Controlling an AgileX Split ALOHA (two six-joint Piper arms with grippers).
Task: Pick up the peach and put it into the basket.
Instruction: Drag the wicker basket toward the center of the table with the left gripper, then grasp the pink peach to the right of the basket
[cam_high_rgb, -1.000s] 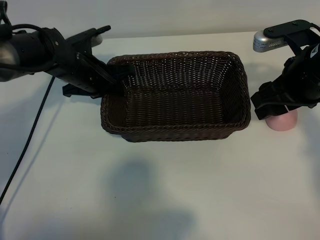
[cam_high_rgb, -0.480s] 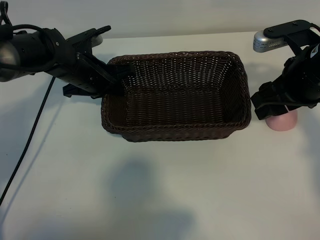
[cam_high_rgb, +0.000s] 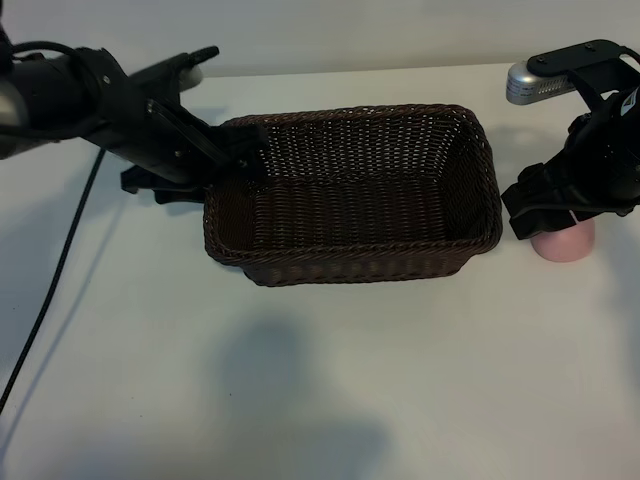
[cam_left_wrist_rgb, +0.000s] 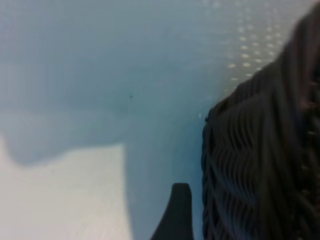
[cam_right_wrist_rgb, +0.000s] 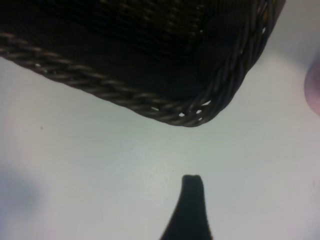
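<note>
My right end effector (cam_high_rgb: 545, 215) hangs tilted steeply down with its fingers closed together and nothing between them. The peach (cam_high_rgb: 565, 243) sits on the tabletop (cam_high_rgb: 320, 380) just below and slightly outboard of it, half hidden under the wrist, so I judge this arm far nearer to the fruit. The basket (cam_high_rgb: 352, 268) lies just beside it on the inboard side, its corner close to the fingertip. My left end effector (cam_high_rgb: 225, 158) is at the basket's far end; I cannot tell its spread.
</note>
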